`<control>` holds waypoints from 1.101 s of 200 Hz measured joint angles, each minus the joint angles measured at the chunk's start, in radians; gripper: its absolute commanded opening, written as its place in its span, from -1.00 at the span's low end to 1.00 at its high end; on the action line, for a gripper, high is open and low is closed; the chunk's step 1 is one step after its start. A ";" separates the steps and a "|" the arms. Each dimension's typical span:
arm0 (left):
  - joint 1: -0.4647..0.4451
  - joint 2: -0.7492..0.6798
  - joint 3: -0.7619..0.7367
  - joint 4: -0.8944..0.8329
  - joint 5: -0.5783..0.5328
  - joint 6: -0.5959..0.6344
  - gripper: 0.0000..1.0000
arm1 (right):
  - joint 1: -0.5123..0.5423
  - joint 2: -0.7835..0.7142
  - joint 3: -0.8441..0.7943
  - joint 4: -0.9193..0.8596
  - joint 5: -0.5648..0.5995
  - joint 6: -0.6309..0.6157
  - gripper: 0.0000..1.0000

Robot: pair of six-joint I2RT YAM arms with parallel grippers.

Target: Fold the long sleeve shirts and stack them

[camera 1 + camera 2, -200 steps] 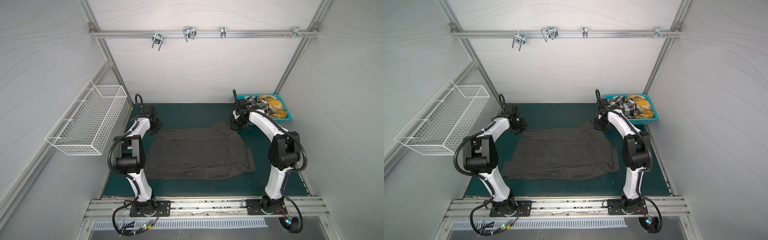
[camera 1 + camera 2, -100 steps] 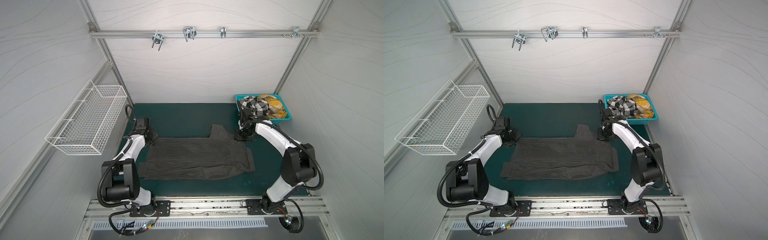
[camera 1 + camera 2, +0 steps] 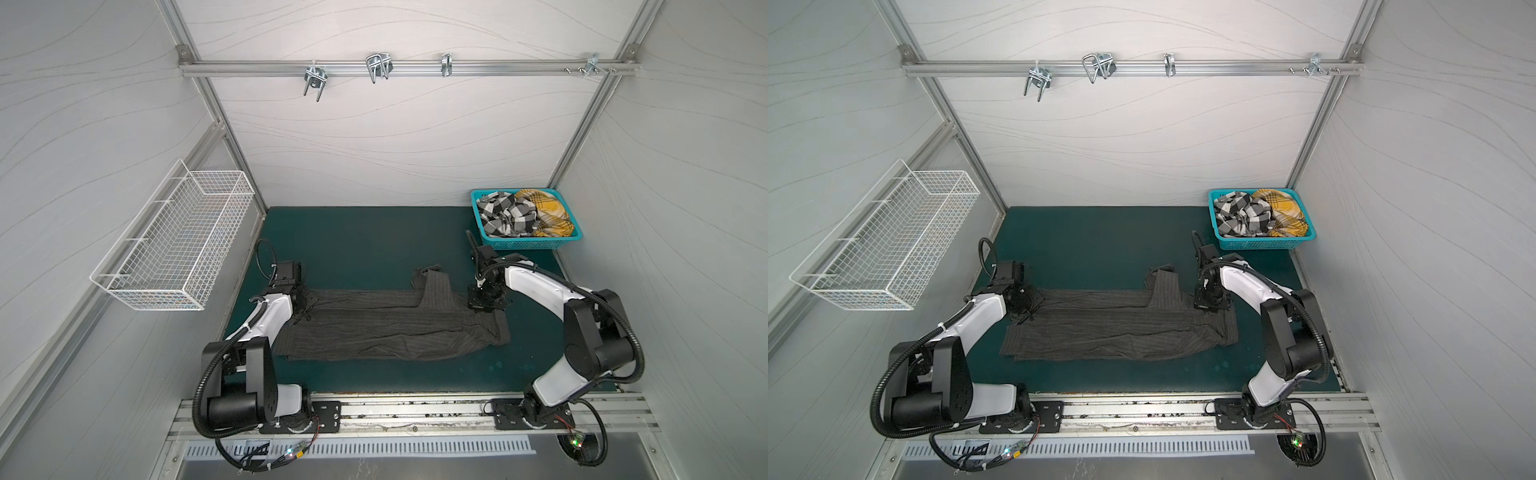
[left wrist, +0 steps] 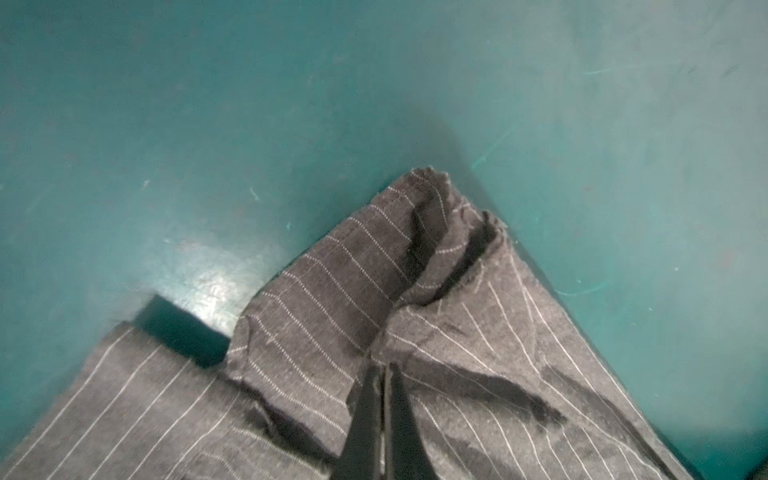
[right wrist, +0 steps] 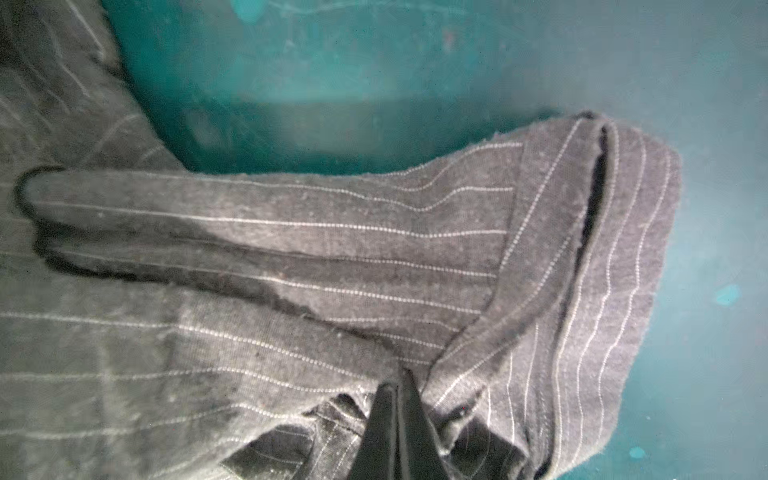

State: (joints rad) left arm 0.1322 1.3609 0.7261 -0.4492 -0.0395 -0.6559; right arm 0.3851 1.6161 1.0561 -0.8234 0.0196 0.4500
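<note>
- The grey shirt (image 3: 395, 328) lies spread crosswise on the green table (image 3: 365, 241), between the two arms. It looks partly doubled over along its length.
- The left gripper (image 3: 305, 303) is down at the shirt's left end. In the left wrist view its fingertips (image 4: 374, 386) are pressed together with creases running out from them, so I judge them pinched on cloth.
- The right gripper (image 3: 484, 305) is at the shirt's right end, near the far edge. Its tips are likewise clenched on a bunched fold beside the cuff (image 5: 602, 249).
- A flap (image 3: 432, 282) sticks out toward the back wall. It is probably a sleeve, though the top views are too coarse to be sure.
- Step in hand: a lengthwise fold of the first shirt, with both ends gripped together.
- Next move, as I judge it:
  - Carry both pinched ends toward the near edge at an even pace, so that the fold line stays straight.
  - Let go only once the cloth lies flat.
  - The loose flap will need tucking in.
- The teal basket (image 3: 528, 243) stands in the far right corner of the table, apart from the grey shirt.
  - In it are the checked shirt (image 3: 505, 216) and, beside it, the yellow plaid shirt (image 3: 548, 212).
  - Both are crumpled and unfolded.
- The white wire basket (image 3: 174, 245) on the left wall holds nothing I can see.
- No stack has been started yet.
</note>
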 measured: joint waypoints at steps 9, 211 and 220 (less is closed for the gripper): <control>0.000 0.011 0.011 -0.007 -0.003 0.000 -1.00 | 0.004 0.000 0.000 0.004 0.002 0.000 -1.00; -0.100 0.126 0.138 -0.107 0.125 -0.056 -1.00 | 0.092 0.073 0.434 -0.152 -0.064 -0.012 0.37; -0.100 0.148 0.138 -0.109 0.125 -0.054 -1.00 | 0.092 0.138 0.490 -0.154 -0.085 -0.018 0.38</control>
State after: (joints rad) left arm 0.0319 1.5089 0.8639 -0.5587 0.0856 -0.7101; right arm 0.4774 1.7542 1.5463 -0.9775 -0.0650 0.4320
